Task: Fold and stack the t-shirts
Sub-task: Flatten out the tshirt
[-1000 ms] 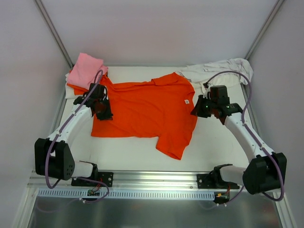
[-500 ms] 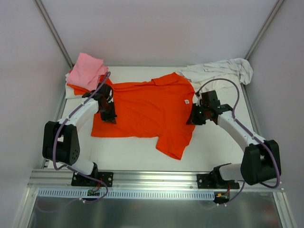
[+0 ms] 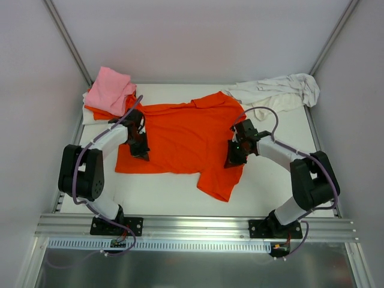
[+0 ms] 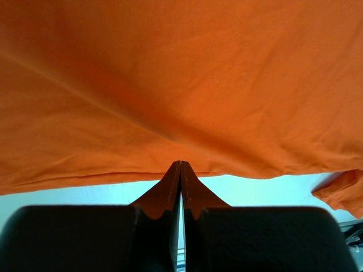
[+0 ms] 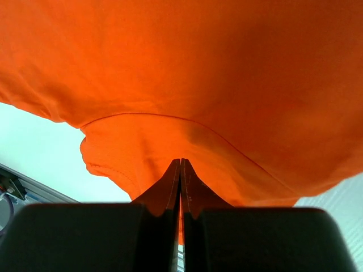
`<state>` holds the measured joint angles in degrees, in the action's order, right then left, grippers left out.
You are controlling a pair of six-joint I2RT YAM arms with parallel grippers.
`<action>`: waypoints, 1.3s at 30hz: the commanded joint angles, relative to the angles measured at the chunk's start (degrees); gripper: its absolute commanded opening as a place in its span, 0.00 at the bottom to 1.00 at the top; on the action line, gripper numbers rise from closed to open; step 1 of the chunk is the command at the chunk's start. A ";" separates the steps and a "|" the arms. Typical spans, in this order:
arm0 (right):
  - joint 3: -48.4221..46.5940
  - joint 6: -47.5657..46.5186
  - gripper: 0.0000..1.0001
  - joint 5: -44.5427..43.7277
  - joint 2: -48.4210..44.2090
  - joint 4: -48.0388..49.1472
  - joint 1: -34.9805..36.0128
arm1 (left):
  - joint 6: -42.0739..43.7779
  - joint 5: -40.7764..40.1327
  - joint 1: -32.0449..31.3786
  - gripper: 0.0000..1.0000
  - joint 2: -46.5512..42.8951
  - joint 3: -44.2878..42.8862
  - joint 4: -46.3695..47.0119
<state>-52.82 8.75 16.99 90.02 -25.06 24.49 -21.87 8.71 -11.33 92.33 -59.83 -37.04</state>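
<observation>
The orange t-shirt (image 3: 186,138) lies spread across the middle of the white desk (image 3: 168,192), sideways to the arms. Its small white neck label (image 3: 236,128) is toward the right, and one sleeve (image 3: 217,183) trails toward the near edge. It is open and fairly flat, with no fold in it yet.

The left arm (image 3: 105,141) reaches in over the shirt's left edge, and the right arm (image 3: 273,153) over its right side, just below the label. Both wrist views show the jaws pressed tight together, with the tips just above orange cloth. I cannot tell whether any fabric is caught between them. To my eye this is the smoothing and lining-up step before the first fold. Next, the jaws would need to part, take the cloth at matching spots on each side, and carry the edge over evenly so the shirt does not bunch.

A pink t-shirt (image 3: 110,89) sits folded in the far left corner, which looks like the start of the stack. A white t-shirt (image 3: 279,90) lies crumpled in the far right corner, untouched.

The desk is plain white, with a metal rail (image 3: 198,227) along the near edge where the arms are bolted. Pale walls and slanting frame posts (image 3: 69,45) close the space in.
</observation>
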 commanded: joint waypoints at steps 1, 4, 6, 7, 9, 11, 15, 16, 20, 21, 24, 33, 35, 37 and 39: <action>-1.85 1.18 0.00 0.23 0.95 1.59 0.82 | -0.98 1.05 -0.62 0.00 0.83 1.56 0.82; -1.59 1.27 0.00 0.23 2.53 2.03 1.17 | -1.25 0.96 -0.62 0.00 1.62 2.18 1.79; -1.50 1.44 0.00 0.32 3.32 2.38 1.26 | -1.34 0.70 -0.71 0.00 2.76 2.18 1.97; -1.41 1.53 0.00 0.32 4.11 2.38 1.26 | -1.34 0.52 -0.71 0.00 3.37 2.00 1.97; -1.24 1.79 0.00 0.58 4.81 2.47 1.26 | -1.34 -0.53 -0.71 0.00 5.57 1.04 1.27; -0.97 2.06 0.00 0.59 5.17 2.82 1.44 | -1.51 -1.58 -0.88 0.00 7.59 -0.02 -0.40; -0.09 2.76 0.00 0.50 4.90 3.00 1.87 | -2.12 -4.57 -1.32 0.00 9.44 -2.47 -3.03; 0.34 2.93 0.00 0.50 4.82 3.09 1.88 | -2.13 -4.75 -1.32 0.00 9.79 -2.83 -3.74; 2.80 3.99 0.00 0.50 3.68 3.87 2.23 | -1.51 -4.84 -2.02 0.00 10.67 -3.36 -5.94; 3.42 4.25 0.00 0.58 2.80 3.96 2.32 | -1.34 -4.84 -2.20 0.00 10.59 -2.84 -6.20; 6.49 4.69 0.00 0.32 -0.35 3.79 2.58 | -1.42 -4.84 -2.90 0.00 9.18 -1.52 -6.64; 18.08 4.87 0.00 -2.84 -16.87 -2.62 2.58 | -1.77 -4.67 -5.63 0.00 4.35 1.91 -8.14; 19.76 5.22 0.00 -3.54 -21.89 -4.73 2.58 | -2.12 -4.84 -6.24 0.00 3.03 2.88 -8.40; 21.70 5.57 0.00 -3.98 -26.18 -6.66 2.58 | -2.48 -4.84 -7.30 0.00 1.72 3.67 -8.58; 22.75 5.84 0.00 -4.42 -28.75 -7.89 2.49 | -2.91 -5.02 -8.78 0.00 0.83 5.07 -8.67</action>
<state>-31.22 13.37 14.35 64.90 -28.69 26.79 -23.33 4.89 -18.35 96.49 -56.18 -43.05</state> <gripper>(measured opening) 0.009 0.006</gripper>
